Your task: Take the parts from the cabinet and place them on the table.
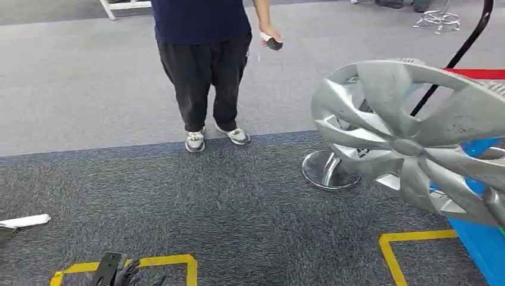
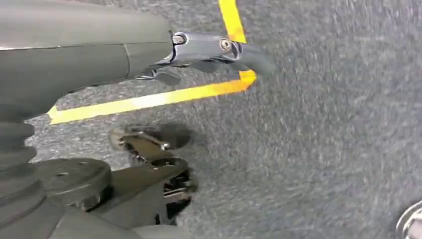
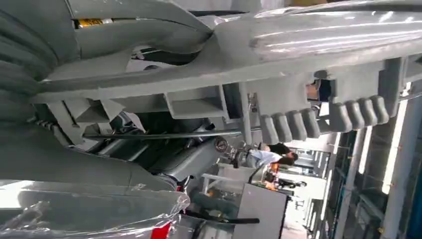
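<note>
One hubcap (image 1: 411, 143) gripped by right hand (image 3: 114, 149); left hand (image 1: 119, 273) empty.

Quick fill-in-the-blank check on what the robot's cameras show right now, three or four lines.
1. The right hand holds a silver ____ by its rim.
2. The floor marking near the left hand is ____ tape.
3. The person stands on the ____ carpet.
4. The left hand holds ____.

Missing words: wheel cover; yellow; grey; nothing

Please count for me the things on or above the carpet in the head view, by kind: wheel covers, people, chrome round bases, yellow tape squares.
Wheel cover: 1
Person: 1
Chrome round base: 1
Yellow tape squares: 2
Total: 5
</note>
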{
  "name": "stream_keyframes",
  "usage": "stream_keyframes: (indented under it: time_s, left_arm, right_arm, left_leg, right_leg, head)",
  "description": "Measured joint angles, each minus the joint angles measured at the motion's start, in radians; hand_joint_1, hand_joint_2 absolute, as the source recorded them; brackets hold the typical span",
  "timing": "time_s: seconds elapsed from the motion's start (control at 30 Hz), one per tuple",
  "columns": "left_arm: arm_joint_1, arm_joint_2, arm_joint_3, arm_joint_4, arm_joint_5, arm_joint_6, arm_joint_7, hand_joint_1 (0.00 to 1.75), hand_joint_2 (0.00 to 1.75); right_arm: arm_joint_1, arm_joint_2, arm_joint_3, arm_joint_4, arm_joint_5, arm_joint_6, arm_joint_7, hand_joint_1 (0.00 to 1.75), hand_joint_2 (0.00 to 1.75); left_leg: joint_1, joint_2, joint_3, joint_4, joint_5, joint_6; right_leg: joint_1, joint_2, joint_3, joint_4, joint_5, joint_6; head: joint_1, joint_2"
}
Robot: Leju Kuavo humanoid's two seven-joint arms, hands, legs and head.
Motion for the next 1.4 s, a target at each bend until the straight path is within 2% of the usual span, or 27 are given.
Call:
stream_keyframes:
  time_s: [0.03, 0.07, 0.13, 0.17, 0.2, 0.33, 0.37, 0.4, 0.43, 0.5, 0.53, 0.57, 0.63, 0.67, 0.7, 0.73, 0.87, 0.93, 1.03, 1.07, 1.1, 1.17, 1.2, 1.23, 1.27, 1.37, 1.4]
  left_arm:
    - [0.004, -0.001, 0.000, 0.000, 0.000, 0.000, 0.000, 0.00, 1.75]
    - [0.009, -0.001, 0.000, 0.000, 0.002, 0.001, 0.000, 0.00, 1.75]
    - [0.016, 0.000, -0.001, 0.000, 0.003, 0.006, 0.000, 0.00, 1.75]
    - [0.017, 0.001, -0.001, 0.000, 0.003, 0.010, 0.000, 0.00, 1.75]
    - [0.018, 0.001, -0.002, 0.000, 0.003, 0.012, 0.000, 0.00, 1.75]
    - [0.025, 0.003, -0.002, 0.000, 0.003, 0.016, 0.000, 0.00, 1.75]
    - [0.027, 0.004, -0.002, 0.000, 0.003, 0.016, 0.000, 0.00, 1.75]
    - [0.027, 0.004, -0.003, 0.000, 0.003, 0.016, 0.000, 0.00, 1.75]
    - [0.025, 0.005, -0.003, 0.000, 0.003, 0.016, 0.000, 0.00, 1.75]
    - [0.024, 0.005, -0.003, 0.000, 0.003, 0.016, 0.000, 0.00, 1.75]
    - [0.024, 0.005, -0.003, 0.000, 0.003, 0.016, 0.000, 0.00, 1.75]
    - [0.024, 0.004, -0.003, 0.000, 0.003, 0.014, 0.000, 0.00, 1.75]
    - [0.024, 0.003, -0.005, 0.000, 0.003, 0.013, 0.000, 0.00, 1.75]
    - [0.023, 0.003, -0.005, 0.000, 0.005, 0.012, 0.000, 0.00, 1.75]
    - [0.022, 0.003, -0.005, 0.000, 0.007, 0.011, 0.000, 0.00, 1.75]
    - [0.018, 0.005, -0.005, 0.000, 0.010, 0.011, -0.001, 0.00, 1.75]
    - [0.018, 0.005, -0.008, 0.000, 0.010, 0.004, -0.003, 0.00, 1.75]
    - [0.012, 0.003, -0.010, 0.000, 0.010, 0.000, -0.003, 0.00, 1.75]
    - [0.004, -0.003, -0.012, 0.002, 0.010, -0.003, -0.003, 0.00, 1.75]
    - [0.006, -0.004, -0.013, 0.003, 0.011, -0.003, -0.003, 0.00, 1.75]
    - [0.010, -0.005, -0.016, 0.004, 0.014, -0.002, -0.001, 0.00, 1.75]
    - [0.016, -0.003, -0.020, 0.004, 0.020, 0.004, 0.000, 0.00, 1.75]
    - [0.016, -0.001, -0.021, 0.004, 0.021, 0.008, 0.001, 0.00, 1.75]
    - [0.013, 0.000, -0.023, 0.004, 0.023, 0.009, 0.002, 0.00, 1.75]
    - [0.010, 0.000, -0.023, 0.005, 0.027, 0.010, 0.003, 0.00, 1.75]
    - [0.012, 0.001, -0.029, 0.005, 0.035, 0.004, 0.003, 0.00, 1.75]
    - [0.013, 0.001, -0.029, 0.005, 0.039, 0.000, 0.002, 0.00, 1.75]
  right_arm:
    - [0.001, 0.000, 0.002, 0.000, 0.000, 0.000, 0.001, 1.75, 1.75]
    - [0.001, 0.000, 0.003, 0.000, 0.001, 0.000, 0.002, 1.75, 1.75]
    - [0.001, 0.000, 0.006, 0.000, 0.003, 0.001, 0.004, 1.75, 1.75]
    - [0.001, 0.000, 0.008, 0.000, 0.006, 0.001, 0.005, 1.75, 1.75]
    - [0.002, 0.000, 0.009, 0.000, 0.009, 0.001, 0.005, 1.75, 1.75]
    - [0.009, 0.000, 0.008, 0.000, 0.011, 0.000, 0.006, 1.75, 1.75]
    - [0.009, 0.000, 0.008, 0.000, 0.011, 0.000, 0.006, 1.75, 1.75]
    - [0.010, 0.000, 0.008, 0.000, 0.011, 0.000, 0.006, 1.75, 1.75]
    - [0.011, 0.000, 0.006, 0.000, 0.011, 0.000, 0.005, 1.75, 1.75]
    - [0.013, 0.000, 0.006, 0.000, 0.011, 0.000, 0.005, 1.75, 1.75]
    - [0.015, 0.000, 0.006, 0.000, 0.011, 0.000, 0.006, 1.75, 1.75]
    - [0.018, 0.000, 0.006, 0.000, 0.011, 0.000, 0.007, 1.75, 1.75]
    - [0.019, 0.000, 0.005, 0.000, 0.011, 0.000, 0.007, 1.75, 1.75]
    - [0.020, 0.000, 0.004, 0.000, 0.012, 0.000, 0.007, 1.75, 1.75]
    - [0.021, 0.000, 0.003, 0.000, 0.012, 0.000, 0.007, 1.75, 1.75]
    - [0.021, 0.000, 0.002, 0.000, 0.012, 0.000, 0.007, 1.75, 1.75]
    - [0.020, 0.000, -0.003, 0.000, 0.012, 0.008, 0.008, 1.75, 1.75]
    - [0.019, 0.000, -0.005, 0.000, 0.012, 0.011, 0.008, 1.75, 1.75]
    - [0.025, 0.000, -0.009, 0.000, 0.013, 0.011, 0.008, 1.75, 1.75]
    - [0.029, 0.000, -0.010, 0.000, 0.014, 0.012, 0.010, 1.75, 1.75]
    - [0.034, 0.000, -0.012, 0.000, 0.016, 0.014, 0.014, 1.75, 1.75]
    - [0.048, 0.000, -0.017, -0.005, 0.023, 0.014, 0.022, 1.75, 1.75]
    - [0.054, 0.000, -0.021, -0.009, 0.027, 0.015, 0.026, 1.75, 1.75]
    - [0.062, 0.000, -0.025, -0.013, 0.028, 0.016, 0.028, 1.75, 1.75]
    - [0.067, 0.000, -0.030, -0.014, 0.028, 0.016, 0.031, 1.75, 1.75]
    - [0.067, 0.000, -0.031, -0.014, 0.027, 0.022, 0.039, 1.75, 1.75]
    - [0.066, 0.000, -0.031, -0.014, 0.027, 0.024, 0.041, 1.75, 1.75]
  left_leg:
    - [0.000, 0.001, -0.022, 0.043, -0.008, 0.000]
    - [0.000, 0.001, -0.019, 0.036, 0.009, 0.001]
    - [0.000, 0.008, 0.045, -0.089, 0.083, 0.006]
    - [-0.002, 0.029, 0.096, -0.179, 0.120, 0.010]
    - [-0.007, 0.086, 0.135, -0.241, 0.133, 0.015]
    - [-0.017, 0.051, 0.133, -0.266, 0.127, 0.035]
    - [-0.010, 0.041, 0.140, -0.274, 0.132, 0.044]
    - [-0.008, 0.034, 0.141, -0.274, 0.132, 0.048]
    - [-0.007, 0.024, 0.142, -0.274, 0.132, 0.056]
    - [-0.007, 0.003, 0.141, -0.273, 0.132, 0.058]
    - [-0.008, -0.008, 0.142, -0.273, 0.132, 0.058]
    - [-0.008, -0.020, 0.143, -0.273, 0.132, 0.058]
    - [-0.005, -0.044, 0.147, -0.272, 0.131, 0.057]
    - [-0.003, -0.055, 0.150, -0.271, 0.130, 0.054]
    - [-0.003, -0.066, 0.150, -0.270, 0.129, 0.049]
    - [-0.007, -0.077, 0.143, -0.262, 0.128, 0.042]
    - [0.000, -0.110, 0.132, -0.272, 0.143, 0.018]
    - [-0.005, -0.030, 0.103, -0.209, 0.093, 0.010]
    - [-0.002, 0.001, -0.012, 0.025, -0.007, 0.003]
    - [-0.002, 0.001, -0.025, 0.048, -0.007, 0.004]
    - [-0.002, 0.002, -0.014, 0.027, 0.018, 0.004]
    - [-0.003, 0.012, 0.065, -0.121, 0.098, 0.010]
    - [-0.007, 0.044, 0.113, -0.204, 0.129, 0.016]
    - [-0.018, 0.106, 0.142, -0.258, 0.124, 0.020]
    - [-0.019, 0.091, 0.141, -0.265, 0.125, 0.031]
    - [-0.023, 0.060, 0.137, -0.271, 0.127, 0.046]
    - [-0.013, 0.052, 0.142, -0.275, 0.133, 0.053]
  right_leg:
    - [0.001, -0.010, 0.000, 0.000, -0.001, -0.001]
    - [0.002, -0.020, 0.001, 0.000, -0.001, -0.001]
    - [0.002, -0.038, 0.003, 0.000, -0.003, 0.000]
    - [0.002, -0.047, 0.007, 0.000, -0.005, 0.003]
    - [0.006, -0.052, 0.010, 0.001, -0.009, 0.008]
    - [0.010, -0.093, 0.018, -0.002, -0.016, 0.028]
    - [0.006, -0.086, 0.015, 0.001, -0.023, 0.036]
    - [0.004, -0.037, 0.005, 0.028, -0.043, 0.041]
    - [0.003, -0.004, -0.023, 0.096, -0.080, 0.041]
    - [0.003, 0.012, -0.107, 0.262, -0.149, 0.044]
    - [0.003, 0.013, -0.135, 0.312, -0.160, 0.044]
    - [0.003, 0.013, -0.143, 0.314, -0.146, 0.044]
    - [0.001, 0.017, -0.092, 0.194, -0.065, 0.042]
    - [-0.002, 0.032, -0.043, 0.095, -0.016, 0.044]
    - [-0.009, 0.070, -0.010, 0.023, 0.001, 0.048]
    - [-0.010, 0.090, 0.004, 0.004, -0.012, 0.047]
    - [-0.005, 0.052, 0.001, 0.003, 0.000, 0.021]
    - [-0.004, 0.032, 0.004, 0.000, 0.001, 0.007]
    - [0.002, -0.003, 0.002, 0.000, -0.002, 0.000]
    - [0.003, -0.012, 0.002, 0.000, -0.002, -0.001]
    - [0.004, -0.022, 0.003, 0.000, -0.003, -0.001]
    - [0.004, -0.040, 0.007, 0.000, -0.005, 0.001]
    - [0.005, -0.047, 0.011, 0.000, -0.007, 0.004]
    - [0.011, -0.056, 0.013, 0.002, -0.011, 0.010]
    - [0.014, -0.063, 0.012, 0.003, -0.015, 0.016]
    - [0.013, -0.095, 0.022, -0.004, -0.017, 0.029]
    - [0.008, -0.080, 0.012, 0.004, -0.026, 0.038]
  head:
    - [0.000, 0.000]
    - [0.000, 0.000]
    - [0.000, 0.000]
    - [0.000, 0.000]
    - [-0.001, 0.000]
    - [0.003, 0.000]
    - [0.000, 0.000]
    - [0.006, 0.000]
    - [0.009, 0.000]
    - [0.013, 0.000]
    - [0.012, 0.000]
    - [0.013, 0.000]
    - [0.012, 0.000]
    - [0.013, 0.000]
    - [0.013, 0.000]
    - [0.013, 0.000]
    - [0.012, 0.000]
    - [0.002, 0.000]
    - [0.002, 0.000]
    - [0.003, 0.000]
    - [0.002, 0.000]
    - [0.003, 0.000]
    - [0.002, 0.000]
    - [0.002, 0.000]
    - [0.005, 0.000]
    - [0.004, 0.000]
    - [0.003, 0.000]
